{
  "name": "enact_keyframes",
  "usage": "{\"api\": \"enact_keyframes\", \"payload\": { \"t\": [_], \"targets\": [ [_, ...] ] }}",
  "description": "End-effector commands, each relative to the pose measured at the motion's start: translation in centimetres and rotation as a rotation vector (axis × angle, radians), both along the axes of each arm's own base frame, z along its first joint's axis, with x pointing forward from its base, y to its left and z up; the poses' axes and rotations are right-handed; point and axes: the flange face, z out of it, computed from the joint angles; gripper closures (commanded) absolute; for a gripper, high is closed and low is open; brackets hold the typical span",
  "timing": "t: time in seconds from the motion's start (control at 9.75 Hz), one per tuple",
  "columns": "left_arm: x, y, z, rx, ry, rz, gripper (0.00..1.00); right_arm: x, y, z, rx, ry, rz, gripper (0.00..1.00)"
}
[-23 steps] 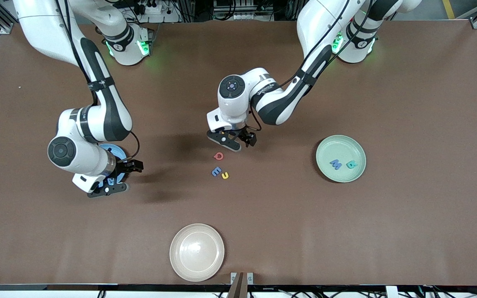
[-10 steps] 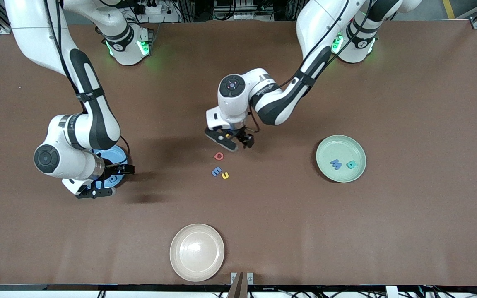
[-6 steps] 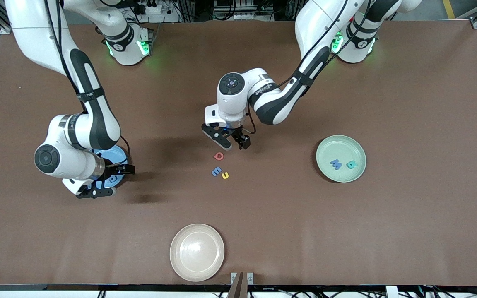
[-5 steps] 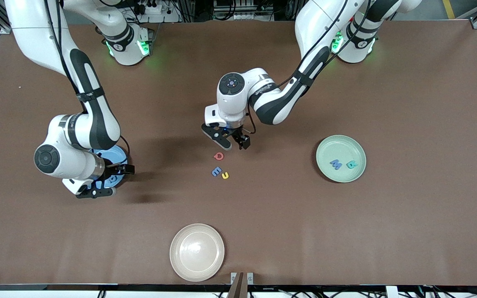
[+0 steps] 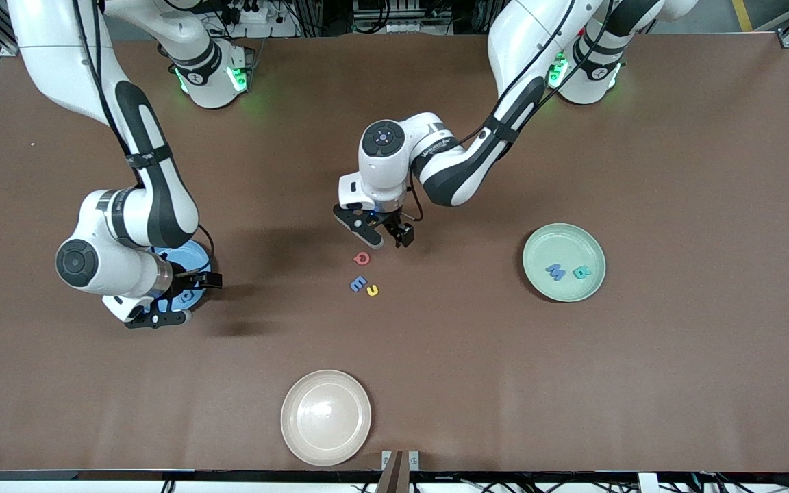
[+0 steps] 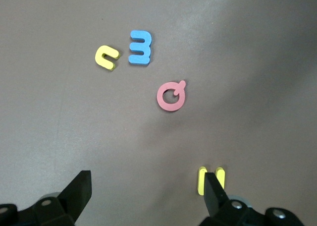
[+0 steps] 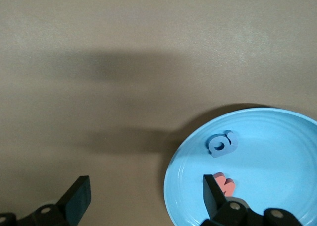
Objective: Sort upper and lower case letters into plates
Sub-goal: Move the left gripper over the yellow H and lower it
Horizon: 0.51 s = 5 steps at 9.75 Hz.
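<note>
On bare table near the middle lie a red letter (image 5: 361,258) (image 6: 171,97), a blue one (image 5: 358,283) (image 6: 139,47) and a yellow one (image 5: 372,291) (image 6: 105,57). My left gripper (image 5: 387,237) (image 6: 147,180) hangs open just above the table beside them, and another yellow letter (image 6: 202,180) lies at one fingertip. The mint plate (image 5: 559,239) holds a blue letter (image 5: 555,272) and a teal one (image 5: 581,272). My right gripper (image 5: 182,299) (image 7: 146,186) is open over the rim of the blue plate (image 5: 192,257) (image 7: 277,151), which holds a blue letter (image 7: 222,142) and a red one (image 7: 224,184).
A glossy cream plate (image 5: 326,418) sits near the table edge closest to the front camera. The right arm's wrist covers most of the blue plate in the front view. Brown table surface stretches between the plates.
The right gripper has moved toward the right arm's end of the table, to the blue plate's rim. The left gripper has shifted slightly. Both are moving slowly.
</note>
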Motion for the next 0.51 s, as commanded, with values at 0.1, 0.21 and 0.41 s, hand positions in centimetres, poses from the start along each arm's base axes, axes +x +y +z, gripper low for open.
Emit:
{"api": "enact_keyframes", "payload": {
  "t": [0.1,0.21,0.41],
  "targets": [
    [-5.3,-5.0,-3.3,-0.043,-0.035,-0.276,0.0,-0.1,-2.0,2.2,0.028,0.003,-0.044,0.0],
    [-5.3,-5.1,-3.2,-0.044,-0.036,-0.275,0.0,-0.1,-2.9,2.2,0.025,0.006,-0.054,0.0],
    [-5.2,-5.0,-3.1,-0.045,-0.037,-0.273,0.0,-0.1,-3.4,2.5,0.024,0.001,-0.063,0.0]
  ]
}}
